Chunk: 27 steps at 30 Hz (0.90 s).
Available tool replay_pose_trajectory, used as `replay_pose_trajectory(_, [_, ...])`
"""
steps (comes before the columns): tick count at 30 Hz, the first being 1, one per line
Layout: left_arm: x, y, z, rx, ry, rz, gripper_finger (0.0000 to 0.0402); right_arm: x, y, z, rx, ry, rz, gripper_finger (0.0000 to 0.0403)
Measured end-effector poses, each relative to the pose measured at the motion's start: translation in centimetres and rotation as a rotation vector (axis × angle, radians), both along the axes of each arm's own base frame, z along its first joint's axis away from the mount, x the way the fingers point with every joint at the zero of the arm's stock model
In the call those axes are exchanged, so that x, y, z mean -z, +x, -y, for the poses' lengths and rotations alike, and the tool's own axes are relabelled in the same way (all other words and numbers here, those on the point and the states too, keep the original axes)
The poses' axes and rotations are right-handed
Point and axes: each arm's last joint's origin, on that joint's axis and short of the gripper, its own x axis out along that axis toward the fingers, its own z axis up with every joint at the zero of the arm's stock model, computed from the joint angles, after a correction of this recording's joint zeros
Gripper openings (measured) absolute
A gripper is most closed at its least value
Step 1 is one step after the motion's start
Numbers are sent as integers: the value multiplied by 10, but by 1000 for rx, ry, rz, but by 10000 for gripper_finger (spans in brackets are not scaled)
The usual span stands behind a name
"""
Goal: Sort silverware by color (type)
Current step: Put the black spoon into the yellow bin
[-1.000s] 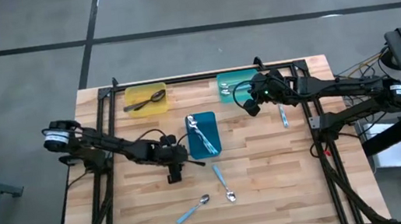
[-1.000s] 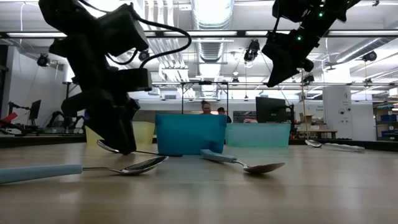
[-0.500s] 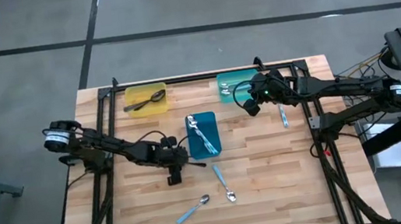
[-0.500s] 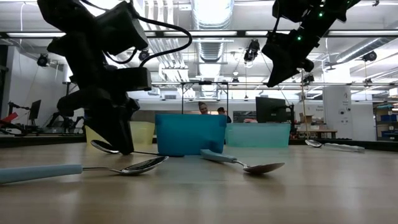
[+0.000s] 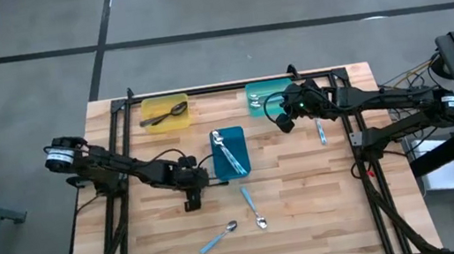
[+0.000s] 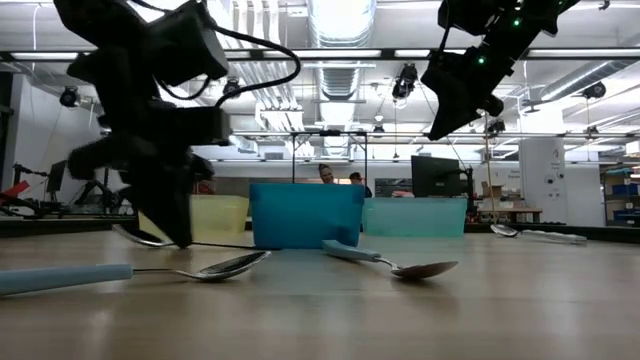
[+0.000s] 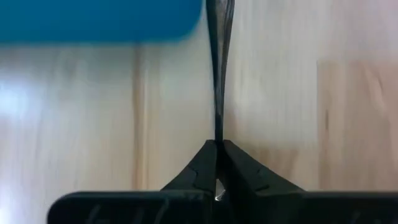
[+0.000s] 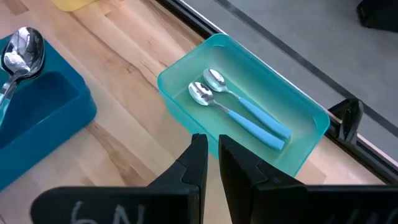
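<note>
Gripping: left tool [image 7: 217,144] is clenched on a dark spoon's handle [image 7: 219,74] just beside the blue tray [image 5: 231,153], likely lifting it toward the yellow tray [image 5: 164,113], where another dark spoon [image 5: 175,110] lies.
Near table: two blue-handled spoons [image 5: 219,238] [image 5: 250,204] lie unsorted on the table [image 5: 310,213].
Middle: silver spoons [image 5: 227,152] rest in the blue tray.
Far: right tool [image 8: 208,149], pinched nearly closed and empty, hovers by the teal tray [image 8: 298,106] holding two blue-handled spoons [image 8: 239,112]; another [image 5: 321,132] lies beside.
</note>
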Motion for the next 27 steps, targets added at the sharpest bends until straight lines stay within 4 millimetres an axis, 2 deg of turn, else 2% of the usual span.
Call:
replay_pose_trajectory(7, [-23,-17,2,-12,-17,-14,1,-1,2,-1,-30,19,30,31])
replay_pose_trajectory(12, [-40,-25,9,0,-29,44,0,-8,11,-3,-137,76,160,31])
replay_pose_trajectory(21, [-56,-35,17,12,-52,102,0,-18,50,-9,-491,153,482,31])
replay_pose_trajectory(27, [-75,-31,31,46,-11,139,0,-17,86,-18,-615,172,481,31])
